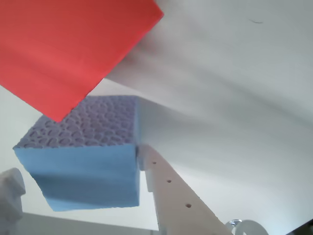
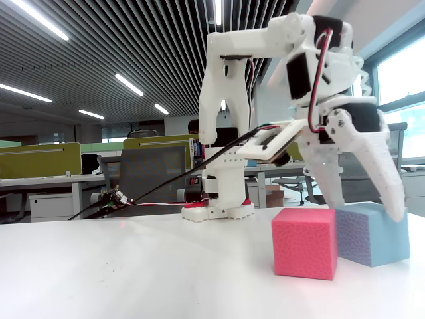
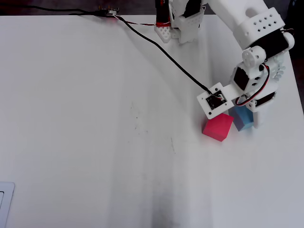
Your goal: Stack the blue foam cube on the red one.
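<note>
The blue foam cube rests on the white table just right of the red one in the fixed view, the two nearly touching. My gripper comes down over the blue cube, open, with one finger on either side of it. In the wrist view the long drilled finger lies against the blue cube's right face, while the other finger stands a little off its left side. The red cube fills the top left there. From overhead, the blue cube is partly covered by the gripper, beside the red cube.
The arm's base stands at the table's far edge, with a black cable running across the table to the wrist. The table's right edge lies close to the cubes. A pale object sits at the overhead view's lower left.
</note>
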Robot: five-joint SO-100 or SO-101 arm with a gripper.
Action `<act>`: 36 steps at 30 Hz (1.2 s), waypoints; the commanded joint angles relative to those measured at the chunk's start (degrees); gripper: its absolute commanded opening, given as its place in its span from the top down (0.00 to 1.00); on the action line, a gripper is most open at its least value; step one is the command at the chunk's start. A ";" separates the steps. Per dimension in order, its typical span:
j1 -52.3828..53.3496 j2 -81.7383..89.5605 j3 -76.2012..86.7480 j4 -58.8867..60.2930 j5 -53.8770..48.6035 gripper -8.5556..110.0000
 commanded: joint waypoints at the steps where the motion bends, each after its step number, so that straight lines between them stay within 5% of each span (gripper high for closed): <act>1: -0.62 0.26 -3.16 -0.97 0.44 0.69; 21: -0.09 8.88 -3.25 1.93 0.53 0.74; 36: 8.09 22.94 -17.05 17.14 0.53 0.75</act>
